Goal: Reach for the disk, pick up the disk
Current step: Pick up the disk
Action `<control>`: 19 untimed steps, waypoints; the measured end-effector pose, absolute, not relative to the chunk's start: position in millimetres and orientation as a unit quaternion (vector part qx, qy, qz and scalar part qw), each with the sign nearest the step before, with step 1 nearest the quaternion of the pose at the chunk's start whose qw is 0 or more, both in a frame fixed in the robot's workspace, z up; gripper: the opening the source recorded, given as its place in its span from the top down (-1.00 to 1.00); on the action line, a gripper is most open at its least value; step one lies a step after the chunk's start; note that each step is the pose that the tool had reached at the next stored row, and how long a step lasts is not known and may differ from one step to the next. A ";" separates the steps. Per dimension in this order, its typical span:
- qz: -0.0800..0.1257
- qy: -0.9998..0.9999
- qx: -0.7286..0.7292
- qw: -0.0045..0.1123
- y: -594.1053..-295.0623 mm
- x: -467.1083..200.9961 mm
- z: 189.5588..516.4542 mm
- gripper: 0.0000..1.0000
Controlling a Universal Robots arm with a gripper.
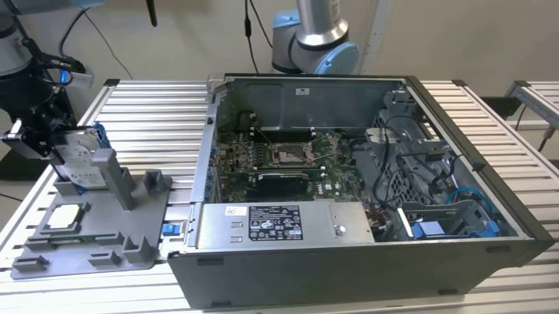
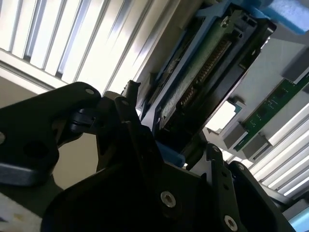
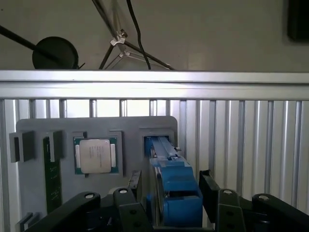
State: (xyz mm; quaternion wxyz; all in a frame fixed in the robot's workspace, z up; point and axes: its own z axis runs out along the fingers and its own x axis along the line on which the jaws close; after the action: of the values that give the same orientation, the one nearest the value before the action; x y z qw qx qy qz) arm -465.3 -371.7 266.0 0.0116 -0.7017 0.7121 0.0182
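End effector (image 3: 171, 181) straddles the upright disk (image 3: 176, 195); grip uncertain.

Slatted aluminium table (image 1: 148, 111) carries open grey metal computer case (image 1: 332, 278), lid off. Inside: green motherboard (image 1: 262, 154), silver power-supply box with white label (image 1: 341, 222) by front wall, blue plastic bracket (image 1: 432, 229) at exterior view's right. Beside case, at exterior view's left, grey plastic fixture tray (image 1: 96, 242) – small square silver chip (image 3: 94, 155) seated in pocket, narrow green memory strip (image 3: 52, 179) just beside it. Black cables (image 3: 135, 29) hang against pale wall.
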 end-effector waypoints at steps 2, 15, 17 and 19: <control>0.018 0.712 -0.702 0.012 -371.7 -465.4 264.4 -1.00; 0.019 0.712 -0.702 0.012 -371.7 -465.4 262.4 -1.00; 0.019 0.712 -0.702 0.012 -371.7 -465.3 262.3 -1.00; 0.019 0.712 -0.702 0.012 -371.7 -464.4 262.2 -1.00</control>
State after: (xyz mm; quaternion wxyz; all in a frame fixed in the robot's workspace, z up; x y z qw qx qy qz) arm -464.4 -371.7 262.2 0.0122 -0.7017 0.7121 0.0188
